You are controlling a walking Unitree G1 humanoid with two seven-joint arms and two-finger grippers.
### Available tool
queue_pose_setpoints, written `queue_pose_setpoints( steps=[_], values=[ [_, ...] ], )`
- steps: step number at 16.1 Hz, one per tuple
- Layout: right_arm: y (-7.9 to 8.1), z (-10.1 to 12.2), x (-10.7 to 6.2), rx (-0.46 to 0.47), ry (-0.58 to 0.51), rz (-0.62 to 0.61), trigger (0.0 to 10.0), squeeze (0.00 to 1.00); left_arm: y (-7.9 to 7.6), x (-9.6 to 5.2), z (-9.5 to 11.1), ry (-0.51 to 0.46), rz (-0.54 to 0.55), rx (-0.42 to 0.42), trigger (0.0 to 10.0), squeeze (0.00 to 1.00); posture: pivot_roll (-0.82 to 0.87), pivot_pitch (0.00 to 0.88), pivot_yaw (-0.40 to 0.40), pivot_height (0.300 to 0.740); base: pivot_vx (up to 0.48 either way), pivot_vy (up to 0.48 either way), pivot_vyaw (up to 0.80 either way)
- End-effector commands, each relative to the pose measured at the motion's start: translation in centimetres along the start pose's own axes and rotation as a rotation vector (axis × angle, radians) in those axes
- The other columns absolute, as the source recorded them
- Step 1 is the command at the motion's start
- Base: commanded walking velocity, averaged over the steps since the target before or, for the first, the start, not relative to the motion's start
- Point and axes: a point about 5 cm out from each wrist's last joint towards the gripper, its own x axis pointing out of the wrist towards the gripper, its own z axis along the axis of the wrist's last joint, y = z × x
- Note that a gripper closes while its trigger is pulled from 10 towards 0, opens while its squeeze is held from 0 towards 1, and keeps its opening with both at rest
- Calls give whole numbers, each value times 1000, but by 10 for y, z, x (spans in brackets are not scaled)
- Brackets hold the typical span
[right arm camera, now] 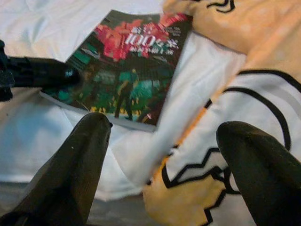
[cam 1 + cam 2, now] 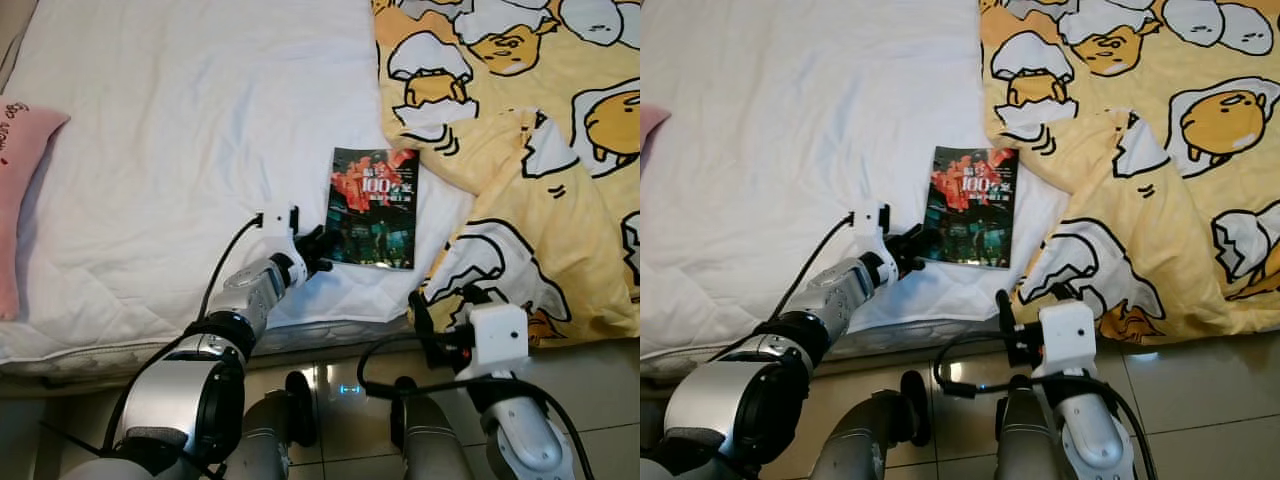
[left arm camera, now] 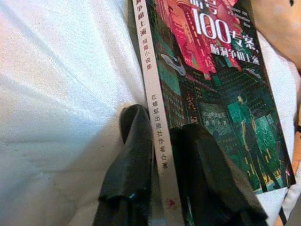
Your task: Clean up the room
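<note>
a thin paperback book with a dark green and red illustrated cover and the number 100 in white point(image 2: 373, 207) lies flat on the white quilted bedsheet point(image 2: 180, 150), close to the near edge of the bed. its right side sits just beside the rumpled yellow blanket printed with cartoon egg figures point(image 2: 520, 150), which covers the right part of the bed and spills down over the edge toward the floor.

the left gripper point(image 2: 318, 250) reaches out from the silver arm to the book's lower left corner. in the left wrist view its two black fingers point(image 3: 129, 174) straddle the pale spine with its column of printed characters, one finger on the sheet side and the other lying on the cover; they are closed in against the book's edge, pinching it at the spine.

the right gripper point(image 2: 1028, 315) hangs at the foot of the bed, over the draped edge of the blanket, near the book but apart from it. in the right wrist view its fingers point(image 1: 75, 160) stand wide apart with nothing between them, the book and the blanket's fold beyond.

a pink cushion with dark lettering point(image 2: 20, 190) rests at the far left edge of the bed. beige glossy floor tiles point(image 2: 340, 395) show below the mattress.
</note>
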Motion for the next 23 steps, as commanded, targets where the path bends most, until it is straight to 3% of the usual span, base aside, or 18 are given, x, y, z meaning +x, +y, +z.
queue_pose_setpoints(
  steps=[1, 3, 5, 6, 8, 11, 12, 13, 14, 15, 16, 17, 20, 23],
  values=[
    [1, -8, -1, 18, 32, 3, 10000, 0, -4, -1, -15, 56, -39, 2, 0, 0, -283, 247, 104, 736, 0, 0, 0],
    [0, -9, 6, 14, 21, 11, 10000, 0, 0, -3, -10, 29, -51, -24, 0, 0, -265, 217, 111, 736, 0, 0, 0],
    [-1, -6, 20, 6, -11, 8, 10000, 0, 12, -9, 10, -59, -18, -68, 0, 0, -247, 171, 116, 736, 0, 0, 0],
    [-1, -2, 28, 3, -33, 12, 10000, 0, 28, -19, 28, -138, 27, -89, 0, 0, -229, 128, 118, 736, 0, 0, 0],
    [-4, 1, 40, -1, -57, 17, 10000, 0, 53, -44, 58, -261, 93, -48, 0, 0, -187, 84, 112, 736, 0, 0, 0],
    [-10, 7, 65, -4, -99, 19, 10000, 0, 63, -71, 87, -376, 178, 104, 0, 0, -136, 24, 99, 736, 0, 0, 0],
    [-11, 11, 73, 2, -113, 11, 10000, 0, 64, -81, 90, -401, 237, 206, 0, 0, -120, 0, 90, 736, 0, 0, 0],
    [-13, 12, 76, 12, -121, 4, 10000, 0, 63, -87, 90, -402, 258, 279, 0, 0, -120, 0, 90, 736, 0, 0, 0],
    [-19, 12, 80, 31, -120, -25, 10000, 0, 56, -94, 74, -345, 252, 380, 0, 0, -94, 0, 74, 736, 0, 0, 669],
    [-21, 10, 82, 30, -113, -30, 10000, 0, 55, -93, 66, -318, 239, 367, 0, 0, -90, 0, 72, 736, 0, 0, 669],
    [-22, 7, 83, 32, -109, -36, 10000, 0, 54, -92, 59, -284, 265, 413, 2157, 0, -87, 0, 67, 736, 0, 0, 638],
    [-22, 5, 84, 33, -107, -35, 10000, 0, 53, -88, 53, -255, 285, 428, 10000, 0, -86, 0, 62, 736, 0, 0, 625],
    [-12, 5, 91, 13, -124, -4, 10000, 0, 42, -82, 56, -267, 273, 473, 10000, 0, -87, 0, 52, 736, 0, 160, 0],
    [-15, 7, 94, 15, -150, -25, 10000, 0, 41, -76, 59, -254, 264, 500, 10000, 0, -94, 0, 54, 736, 0, 480, 0]
  ],
)
